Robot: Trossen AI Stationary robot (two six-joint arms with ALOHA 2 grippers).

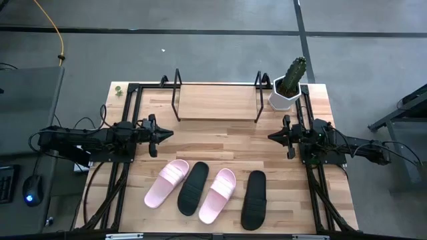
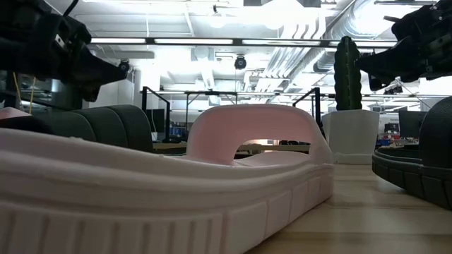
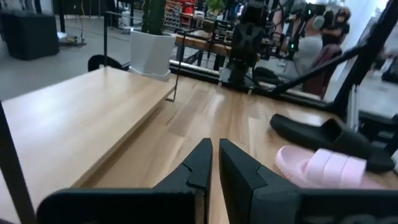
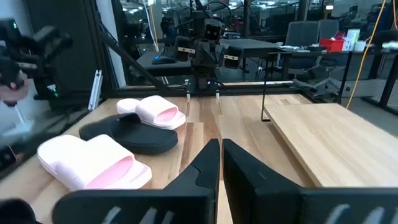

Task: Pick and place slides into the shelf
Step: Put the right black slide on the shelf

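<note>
Four slides lie soles down in a row near the table's near edge: a pale pink one (image 1: pixel 167 183), a black one (image 1: pixel 193 188), a second pink one (image 1: pixel 218 195) and a second black one (image 1: pixel 253 199). The shelf (image 1: pixel 217 101), a light wooden board between black wire loops, stands at the far edge. My left gripper (image 1: pixel 170 133) hovers shut at the table's left side, pointing right. My right gripper (image 1: pixel 271 136) hovers shut at the right side, pointing left. Both are above the bare wood between the shelf and the slides.
A white pot with a cactus (image 1: pixel 289 85) stands at the shelf's right end, close to my right arm. Black frame rails (image 1: pixel 120 180) run along both table sides. Bare wood lies between the shelf and the slides.
</note>
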